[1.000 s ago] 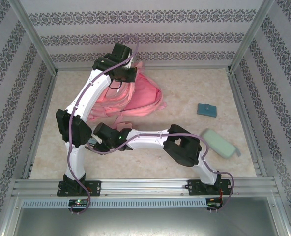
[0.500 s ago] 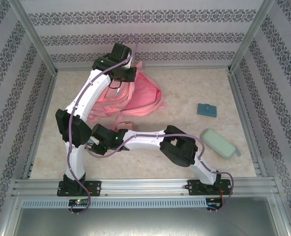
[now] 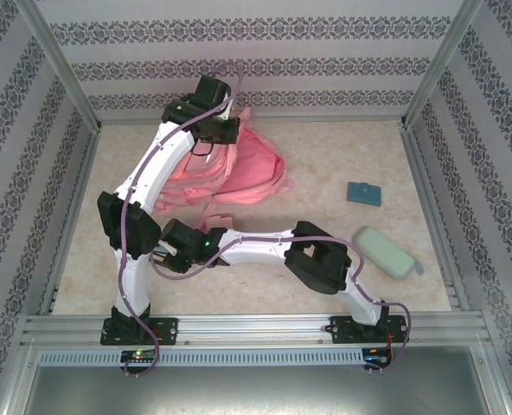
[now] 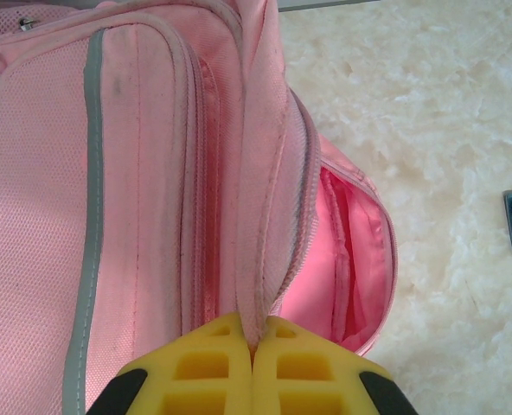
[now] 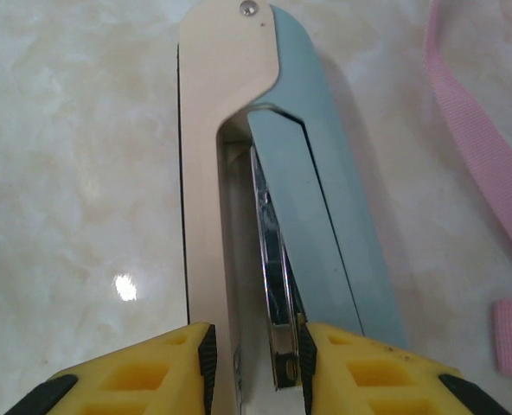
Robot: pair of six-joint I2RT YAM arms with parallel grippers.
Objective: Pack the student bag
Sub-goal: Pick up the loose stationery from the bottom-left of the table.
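student bag (image 3: 249, 169): large pink backpack, lying at the far left of the bench (image 3: 325, 156), close to the back wall. in the left wrist view the student bag (image 4: 152, 173) shows grey trim strips, a zip line and a gaping compartment with pink lining.
left gripper (image 4: 254, 335): yellow fingers pressed together, pinching the zip edge of the bag's opening.
right gripper (image 5: 256, 350): low over the bench at the near left, part open around a stapler (image 5: 213, 173), one finger to each side.
stapler: beige body, blue-grey top, metal strip between; lies flat on the bench.
pink strap (image 5: 476, 147): on the bench just right of the stapler, not touching it.
small blue pouch (image 3: 364, 193): right of the bag, well apart.
pale green case (image 3: 386, 252): near right side of the bench.
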